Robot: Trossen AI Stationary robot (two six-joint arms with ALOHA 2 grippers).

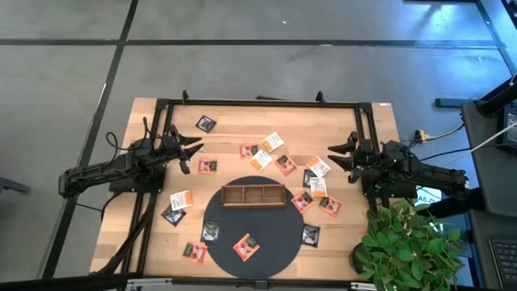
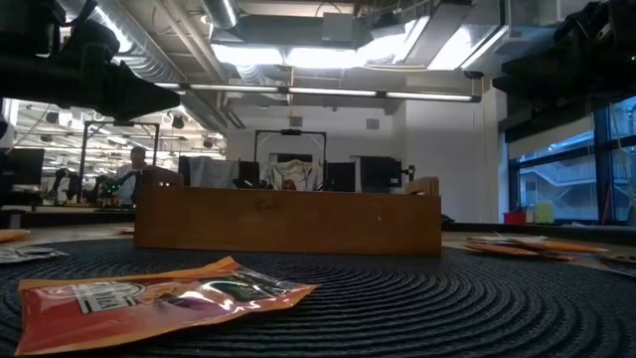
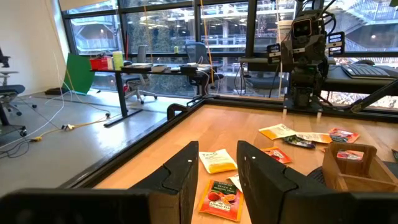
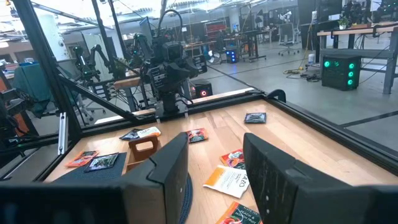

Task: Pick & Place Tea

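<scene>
Small tea sachets lie flat and scattered over the wooden table and the round dark mat point(image 1: 266, 238). The brown three-compartment tray point(image 1: 253, 195) rests on the mat's far part; the low view shows it as a wooden wall point(image 2: 288, 221). An orange-red sachet point(image 2: 149, 298) lies on the mat nearest that camera. My left gripper point(image 1: 192, 155) hovers open over the table's left part, beside a red sachet point(image 1: 208, 166), which shows between its fingers point(image 3: 221, 199). My right gripper point(image 1: 334, 155) hovers open at the right, near a white sachet point(image 1: 319, 167), also seen as a white sachet point(image 4: 229, 180).
A black frame point(image 1: 258, 103) runs along the table's far edge and sides. A green potted plant point(image 1: 404, 242) stands at the near right corner. Sachets crowd the area right of the tray point(image 1: 311, 194). Red and white sachets lie on the wood point(image 1: 234, 125) far of the tray.
</scene>
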